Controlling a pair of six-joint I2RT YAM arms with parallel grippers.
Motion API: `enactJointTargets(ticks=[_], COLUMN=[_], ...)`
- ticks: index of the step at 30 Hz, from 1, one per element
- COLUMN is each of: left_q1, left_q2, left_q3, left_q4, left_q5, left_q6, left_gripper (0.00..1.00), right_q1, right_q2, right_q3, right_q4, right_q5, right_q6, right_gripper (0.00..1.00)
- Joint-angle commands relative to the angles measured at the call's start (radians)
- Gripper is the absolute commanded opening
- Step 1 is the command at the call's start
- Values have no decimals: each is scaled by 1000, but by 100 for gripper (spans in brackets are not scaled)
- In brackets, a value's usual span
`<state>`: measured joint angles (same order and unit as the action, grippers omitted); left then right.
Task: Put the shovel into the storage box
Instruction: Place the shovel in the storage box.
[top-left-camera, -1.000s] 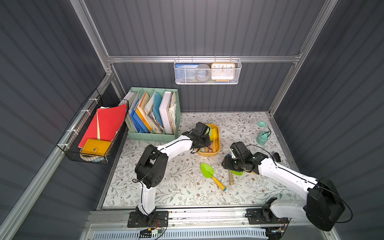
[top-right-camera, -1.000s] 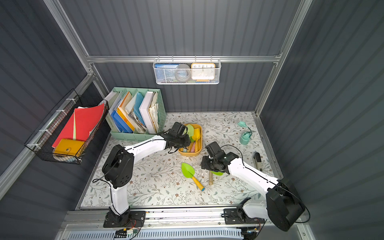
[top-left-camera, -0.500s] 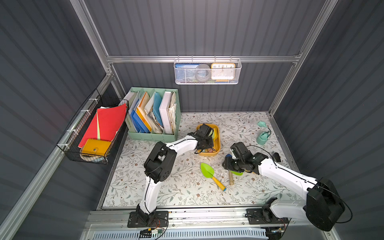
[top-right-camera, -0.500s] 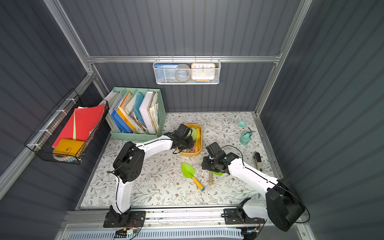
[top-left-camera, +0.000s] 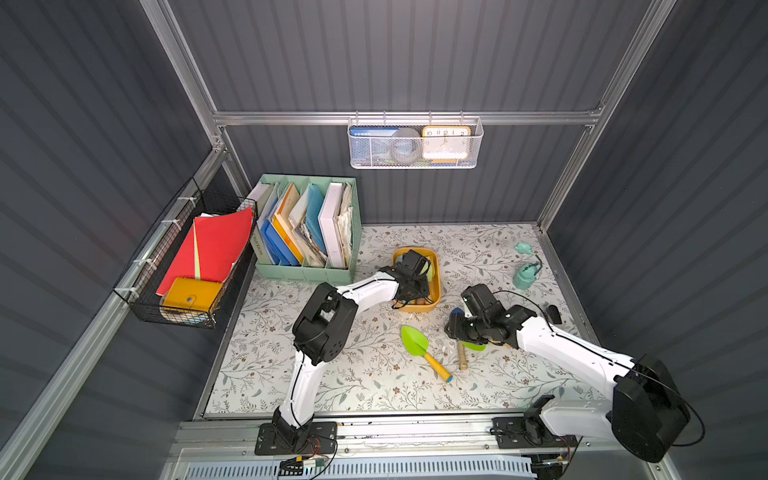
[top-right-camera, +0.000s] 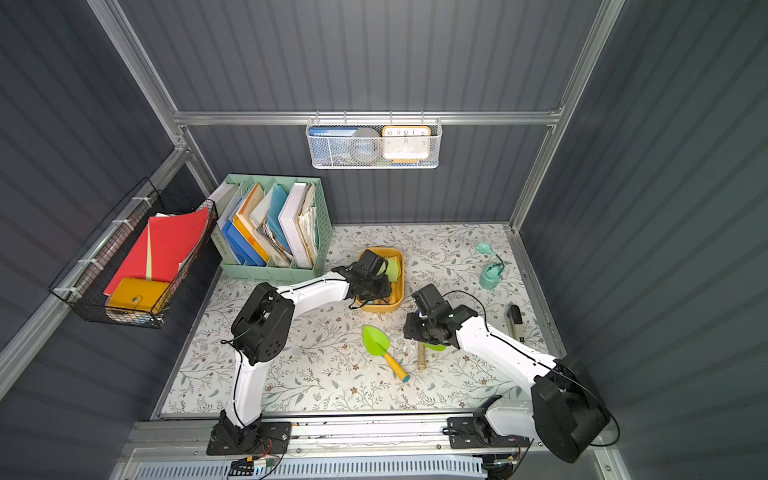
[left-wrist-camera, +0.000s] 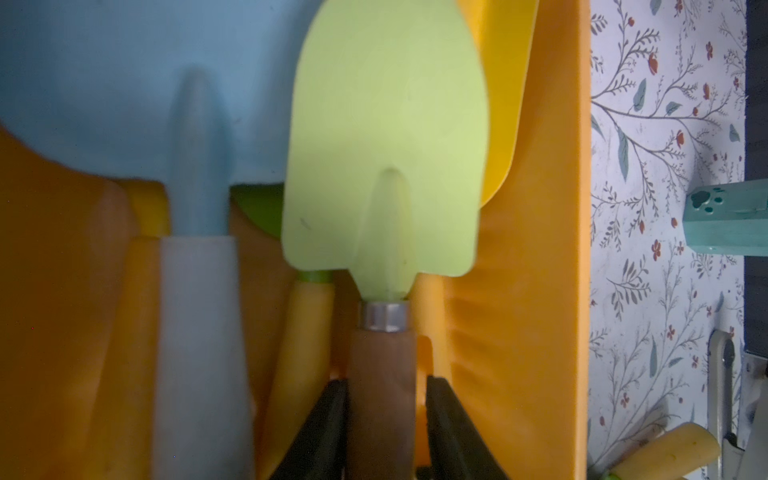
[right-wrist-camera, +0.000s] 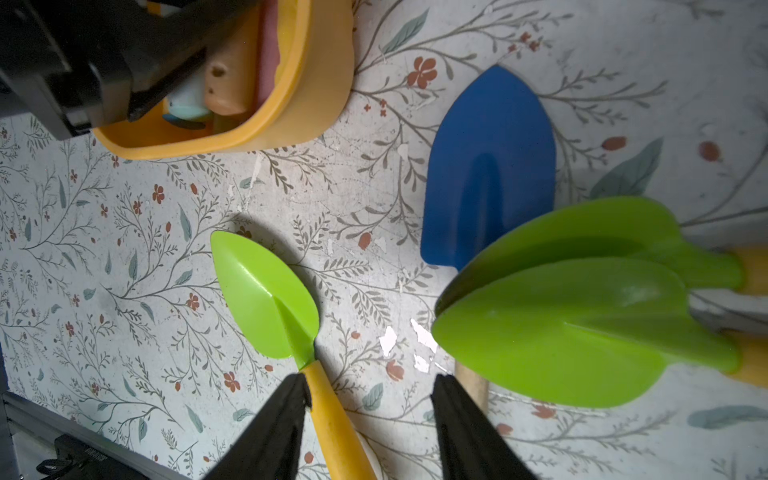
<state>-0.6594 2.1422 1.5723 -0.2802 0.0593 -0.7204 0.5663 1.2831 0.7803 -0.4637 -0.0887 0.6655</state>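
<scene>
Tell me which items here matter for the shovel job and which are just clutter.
Job: storage box, pale green shovel inside it, bright green shovel, blue shovel, two overlapping green shovels.
Lying about: file organizer, white mesh basket, black wire basket, teal watering can.

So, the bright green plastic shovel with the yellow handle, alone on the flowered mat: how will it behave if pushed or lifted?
The bright green plastic shovel looks stiff and light: thin moulded blade with a centre rib. Its round yellow handle may twist in a grip. Pushed, it should slide, not roll: the wide blade lies on the flowered mat.
</scene>
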Motion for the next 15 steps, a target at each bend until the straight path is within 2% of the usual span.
enactJointTargets(ticks=[1,15], left_q1=[-10,-22], left_q2=[-8,-186], left_q3=[26,-62], left_q4=[-18,-44], left_q5=[-31,-103], left_q6=[13,43], left_gripper=[42,47], right_q1=[-3,-3], right_q2=[-11,-22], right_q3=[-7,24], right_q4=[-11,-46], right_q5=[8,-7], right_q6=[8,-9], right_gripper=[54,55])
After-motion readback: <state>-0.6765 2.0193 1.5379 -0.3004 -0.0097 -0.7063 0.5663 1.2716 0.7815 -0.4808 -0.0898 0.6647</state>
